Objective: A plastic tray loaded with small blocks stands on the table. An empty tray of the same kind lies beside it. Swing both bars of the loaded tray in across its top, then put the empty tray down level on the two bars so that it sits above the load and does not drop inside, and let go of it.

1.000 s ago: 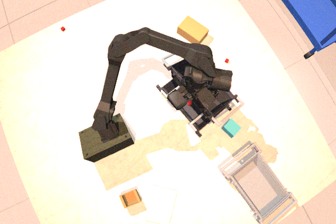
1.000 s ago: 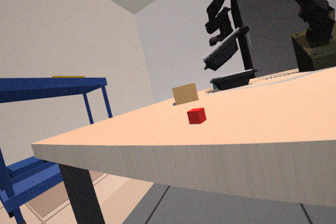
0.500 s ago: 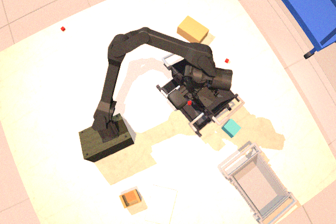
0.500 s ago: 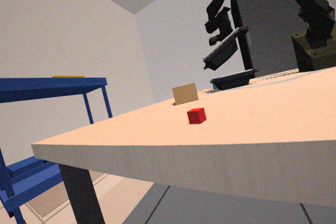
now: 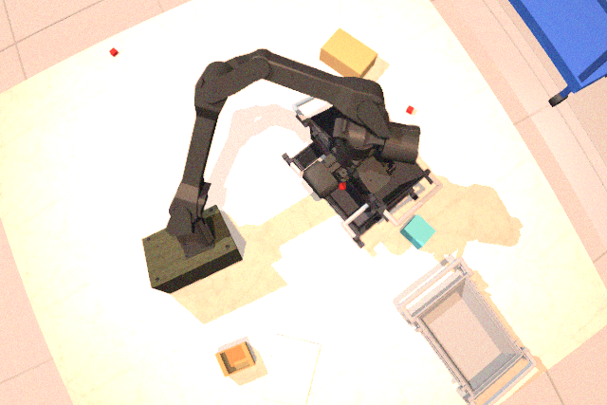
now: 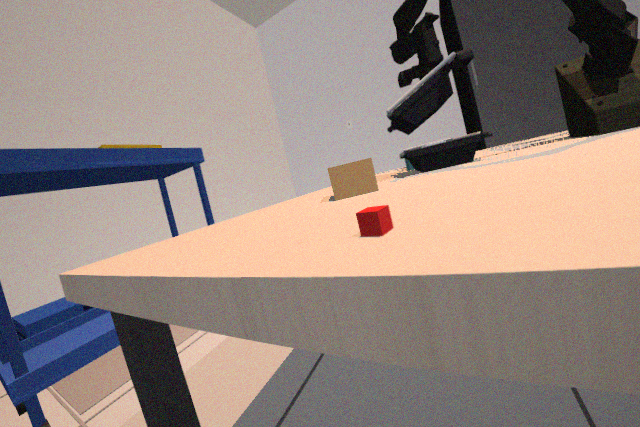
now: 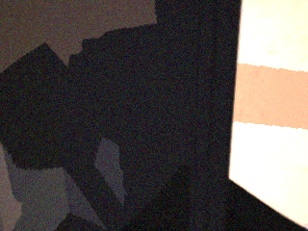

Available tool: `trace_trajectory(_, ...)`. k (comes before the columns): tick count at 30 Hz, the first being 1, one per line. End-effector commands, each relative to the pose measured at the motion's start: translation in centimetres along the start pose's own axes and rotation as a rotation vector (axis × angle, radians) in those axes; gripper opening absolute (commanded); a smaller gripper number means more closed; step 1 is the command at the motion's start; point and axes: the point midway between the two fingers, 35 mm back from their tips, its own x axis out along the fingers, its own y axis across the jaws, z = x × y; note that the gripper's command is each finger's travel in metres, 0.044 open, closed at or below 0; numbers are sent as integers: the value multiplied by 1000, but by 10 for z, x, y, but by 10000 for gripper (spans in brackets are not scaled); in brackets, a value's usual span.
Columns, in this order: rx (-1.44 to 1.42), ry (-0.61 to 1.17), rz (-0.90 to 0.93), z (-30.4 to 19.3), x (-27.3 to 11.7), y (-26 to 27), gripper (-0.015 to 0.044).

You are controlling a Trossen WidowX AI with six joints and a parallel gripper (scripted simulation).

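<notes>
My gripper (image 5: pixel 341 173) is shut on the empty black tray (image 5: pixel 404 178) (image 6: pixel 423 104) and holds it in the air. In the exterior view this tray is steeply tilted, its left end low, above the loaded tray (image 5: pixel 342 202) (image 6: pixel 444 153). The loaded black tray stands on the table, partly hidden by the held tray and arm; one red block (image 5: pixel 341 186) shows in it. One light bar (image 5: pixel 356 213) crosses its near end; its other bar is hidden. The held tray's light bars stick out at its ends. The wrist view is mostly dark; the fingertips are not clear there.
A grey tray (image 5: pixel 463 337) stands at lower right. A teal block (image 5: pixel 417 231) lies close to the loaded tray. A yellow box (image 5: pixel 348 52) (image 6: pixel 353 178) stands behind the arm. A small orange open box (image 5: pixel 236 358) and scattered red cubes are on the table.
</notes>
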Motion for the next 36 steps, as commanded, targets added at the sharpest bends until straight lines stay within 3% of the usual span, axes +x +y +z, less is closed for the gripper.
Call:
trace_trajectory(1, -1, -7, 23, 3, -6, 2, 0)
trace_trajectory(15, -1, -7, 23, 3, -4, 2, 0)
trace_trajectory(36, -1, -7, 23, 4, 32, 3, 0)
